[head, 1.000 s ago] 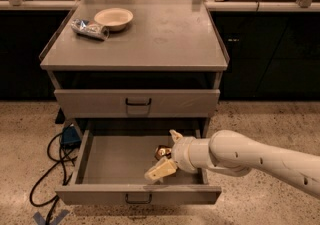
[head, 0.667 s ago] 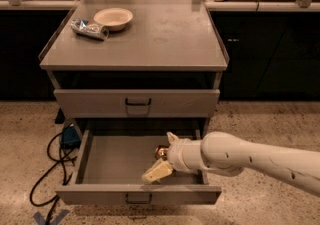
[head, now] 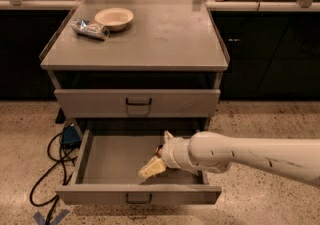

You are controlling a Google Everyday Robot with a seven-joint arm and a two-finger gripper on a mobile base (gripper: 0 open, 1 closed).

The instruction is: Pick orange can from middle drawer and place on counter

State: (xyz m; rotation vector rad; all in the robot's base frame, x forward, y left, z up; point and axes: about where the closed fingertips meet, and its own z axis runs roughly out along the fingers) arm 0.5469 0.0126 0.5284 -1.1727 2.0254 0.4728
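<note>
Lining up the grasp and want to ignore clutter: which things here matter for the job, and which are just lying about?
Job: gripper, open, in the middle drawer at the orange can; counter.
Lying about: bowl and silver-blue can on the counter; floor cables; closed upper drawer.

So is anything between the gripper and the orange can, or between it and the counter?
Nothing visible. The gripper sits right at the shiny golden-orange can in the open grey metal drawer. The flat grey counter has a pale bowl and silver-blue can back left.

Claw (head: 160,152) (in middle drawer (head: 112,161)) hides most of the orange can (head: 160,147).
</note>
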